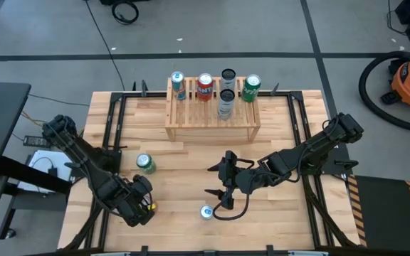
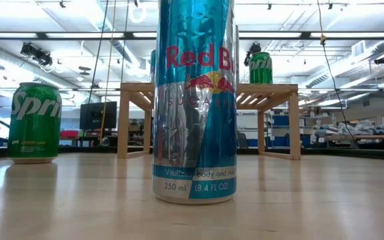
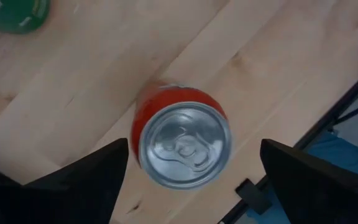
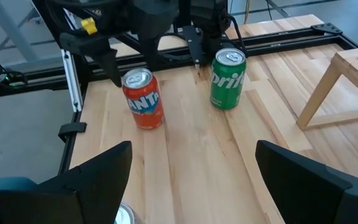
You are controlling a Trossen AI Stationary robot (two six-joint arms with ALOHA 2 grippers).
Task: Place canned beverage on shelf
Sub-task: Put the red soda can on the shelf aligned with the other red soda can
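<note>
the shelf (image 1: 212, 114) stood at the far side of the table (image 1: 184, 163), and five cans (image 1: 204, 86) were already on it, all upright. three cans were not yet placed. a green can (image 1: 145, 163) stood on the left half of the table, an orange can (image 4: 143, 98) stood near the left front corner, and a slim blue and silver can (image 1: 206, 211) stood near the front edge, about in the middle.

the left gripper (image 3: 188, 163) hung directly above the orange can, which showed its round silver lid (image 3: 183, 145) between the two fingers. the fingers were apart, one on each side of the can, and they did not touch it. the can's long axis was vertical, so it pointed straight up to the gripper. in the high view this can was hidden under the left arm.

the right gripper (image 1: 221, 181) was near the middle of the table, also with its fingers spread and holding nothing. the slim can stood just beside it, toward the front edge. the green can was between both arms, a little nearer to the left one.

it seemed that the left arm was the nearer one for the orange can, and the next move would probably be a straight descent around it. the shelf lay well apart from this can, toward the far side and to the right.
</note>
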